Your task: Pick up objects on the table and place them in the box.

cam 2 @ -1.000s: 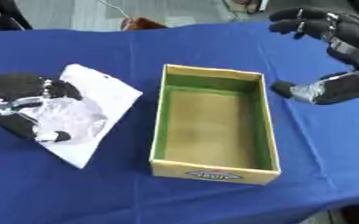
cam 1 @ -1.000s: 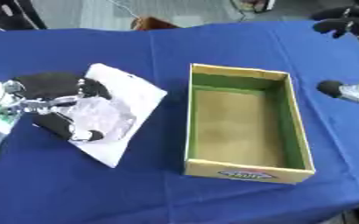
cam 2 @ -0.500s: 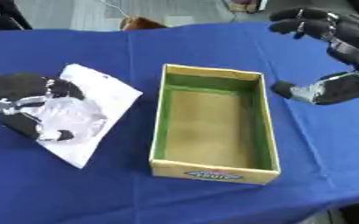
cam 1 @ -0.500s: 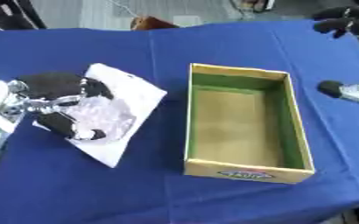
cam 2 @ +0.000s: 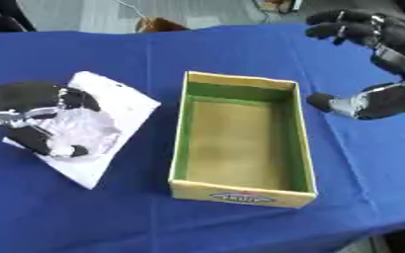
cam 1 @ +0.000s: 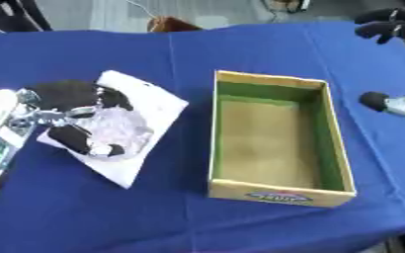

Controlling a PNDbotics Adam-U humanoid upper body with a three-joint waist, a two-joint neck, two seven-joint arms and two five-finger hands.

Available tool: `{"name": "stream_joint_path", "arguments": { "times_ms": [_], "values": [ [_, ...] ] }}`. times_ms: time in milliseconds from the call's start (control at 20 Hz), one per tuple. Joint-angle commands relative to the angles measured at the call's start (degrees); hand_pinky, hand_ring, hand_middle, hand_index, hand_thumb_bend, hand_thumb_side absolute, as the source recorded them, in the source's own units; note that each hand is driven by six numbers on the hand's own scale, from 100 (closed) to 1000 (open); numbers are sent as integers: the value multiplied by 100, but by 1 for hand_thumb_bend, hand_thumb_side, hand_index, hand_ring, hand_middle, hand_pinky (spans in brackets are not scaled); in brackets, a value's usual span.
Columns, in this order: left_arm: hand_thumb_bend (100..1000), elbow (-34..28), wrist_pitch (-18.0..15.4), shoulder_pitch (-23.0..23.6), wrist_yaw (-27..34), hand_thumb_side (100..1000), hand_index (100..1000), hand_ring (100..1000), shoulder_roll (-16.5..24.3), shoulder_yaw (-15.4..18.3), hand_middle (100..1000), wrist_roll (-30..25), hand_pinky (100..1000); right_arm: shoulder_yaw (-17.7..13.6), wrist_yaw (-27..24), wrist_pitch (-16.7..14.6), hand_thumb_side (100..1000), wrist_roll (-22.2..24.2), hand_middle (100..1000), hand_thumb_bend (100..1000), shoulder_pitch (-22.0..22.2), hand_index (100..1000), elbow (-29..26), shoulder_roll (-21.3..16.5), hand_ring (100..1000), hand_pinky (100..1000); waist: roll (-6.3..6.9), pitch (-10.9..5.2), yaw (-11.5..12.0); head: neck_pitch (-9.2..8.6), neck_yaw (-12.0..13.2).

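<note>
My left hand (cam 1: 72,121) covers much of the flat white packet with a clear crinkled plastic front (cam 1: 133,133), so its contents cannot be made out. My fingers are curled over it where it lies on the blue tablecloth (cam 1: 111,212), left of the box. My right hand (cam 2: 383,64) hovers spread at the box's far right. The yellow cardboard box with green inner walls (cam 2: 240,143) holds nothing.
</note>
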Motion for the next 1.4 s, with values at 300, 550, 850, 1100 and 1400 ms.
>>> {"name": "stream_joint_path", "arguments": {
  "times_ms": [300, 550, 850, 1100, 1400],
  "values": [
    [542, 135, -175, -113, -274, 820, 918, 784, 62, -70, 841, -88, 704, -49, -37, -1, 682, 15, 921, 506, -96, 917, -37, -97, 798, 700, -16, -32, -35, -4, 61],
    [551, 228, -248, -107, -318, 837, 914, 784, 104, -146, 834, -123, 707, -45, -43, -4, 682, 21, 921, 507, -105, 918, -35, -99, 798, 700, -14, -28, -32, -4, 65],
    [530, 368, -309, -90, -372, 816, 851, 698, 84, -220, 739, -181, 695, -44, -47, -5, 682, 23, 921, 508, -108, 918, -36, -99, 798, 700, -14, -31, -41, -4, 63],
    [422, 397, -300, -54, -475, 677, 667, 411, 50, -242, 488, -122, 486, -45, -50, -4, 683, 23, 921, 507, -112, 918, -34, -97, 798, 700, -10, -28, -45, -4, 56],
    [202, 334, -150, -27, -485, 543, 346, 100, 40, -210, 177, 247, 100, -47, -52, -5, 685, 24, 920, 504, -112, 918, -27, -95, 798, 699, -4, -35, -44, -4, 51]
  ]
}}
